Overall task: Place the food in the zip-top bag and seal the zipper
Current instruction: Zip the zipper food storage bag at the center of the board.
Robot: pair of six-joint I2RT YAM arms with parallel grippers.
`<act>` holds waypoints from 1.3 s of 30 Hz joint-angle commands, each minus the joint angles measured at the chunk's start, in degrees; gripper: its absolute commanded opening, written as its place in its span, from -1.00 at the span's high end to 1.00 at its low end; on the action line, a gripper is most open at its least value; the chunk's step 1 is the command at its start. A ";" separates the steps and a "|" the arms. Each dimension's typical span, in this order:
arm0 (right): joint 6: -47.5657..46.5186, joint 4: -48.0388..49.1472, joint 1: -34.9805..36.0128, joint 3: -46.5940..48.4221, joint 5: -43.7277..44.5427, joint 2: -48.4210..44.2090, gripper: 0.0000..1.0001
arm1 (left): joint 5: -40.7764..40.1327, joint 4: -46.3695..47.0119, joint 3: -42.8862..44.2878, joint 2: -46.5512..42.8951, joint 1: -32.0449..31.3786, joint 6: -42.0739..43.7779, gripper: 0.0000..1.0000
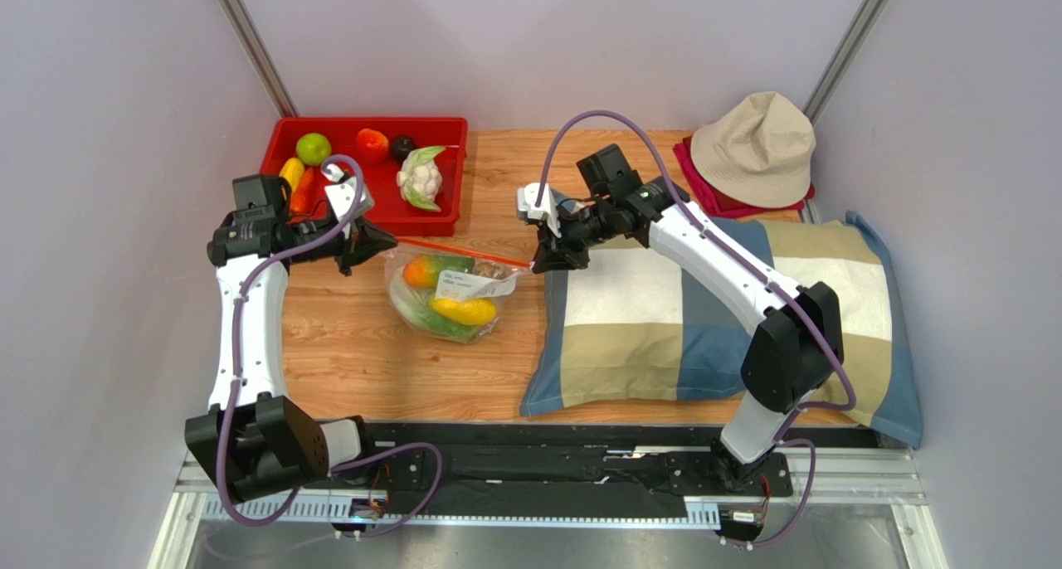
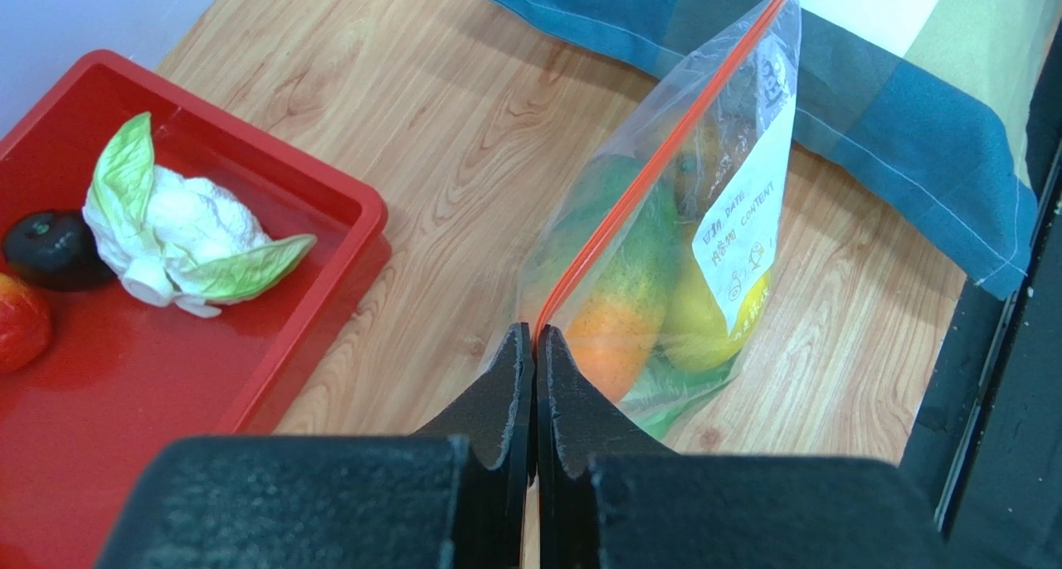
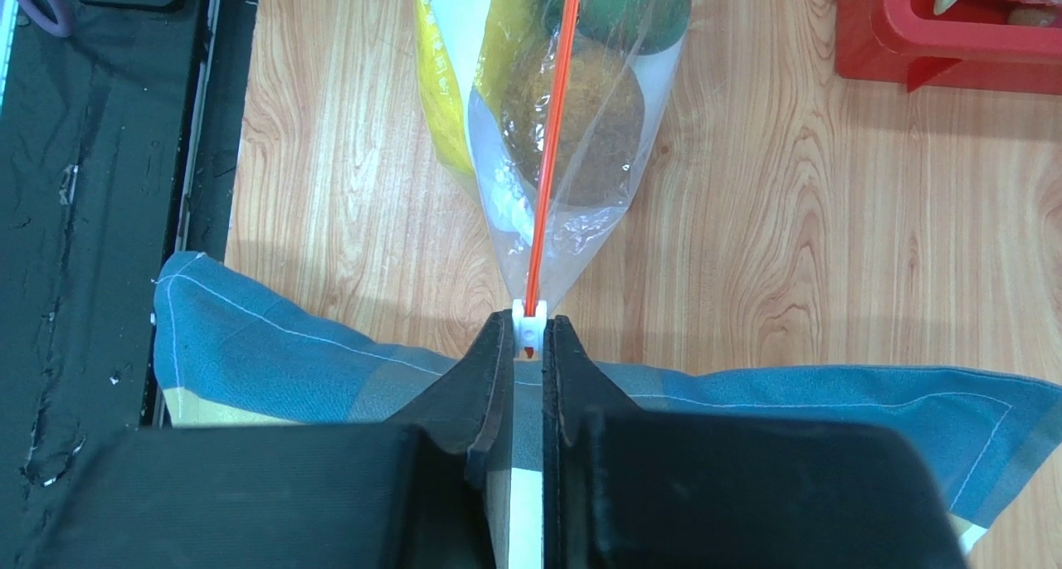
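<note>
The crinkly clear plastic zip-top bag (image 1: 451,298) is sagging onto the pale wooden table (image 1: 349,345), between the red plastic tray (image 1: 374,124) and the blue-and-cream checked pillow (image 1: 723,308), with orange, green and yellow toy food pieces (image 2: 623,308) bunching in its belly. Its thin orange-red zipper strip (image 2: 648,177) is running taut and straight between the two claws. The left gripper (image 2: 536,343) is pinching one end with its jaws closed flat on it, and the right gripper (image 3: 529,343) is clamping tight on the small white slider tab (image 3: 529,310) at the other end, over the pillow's edge. Sealing seems to be the step in hand, though I cannot tell whether the track is already meshing along its length. Doing it well is probably calling for the left claw to be acting as a fixed anchor while the right is drawing the slider along the line of the strip, not upward, so the tab is not slipping free. A white-and-green toy cauliflower (image 1: 421,177) and other pieces are lying in the tray, but filling looks finished
</note>
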 commanded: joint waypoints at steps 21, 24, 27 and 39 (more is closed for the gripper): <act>-5.13 -21.70 1.11 16.16 -5.99 3.45 1.00 | -1.62 -25.68 6.63 -3.29 2.64 6.66 1.00; -0.64 -20.63 0.41 23.97 -4.06 12.32 0.98 | -5.74 -8.45 3.03 -1.01 2.56 -7.60 1.00; 3.22 -19.49 0.06 32.50 -2.65 20.68 0.95 | -11.11 1.76 1.09 3.29 2.12 -13.68 1.00; 23.24 -1.57 -0.03 28.83 4.55 20.09 -0.12 | -18.50 8.29 6.36 10.60 1.85 -25.90 -0.98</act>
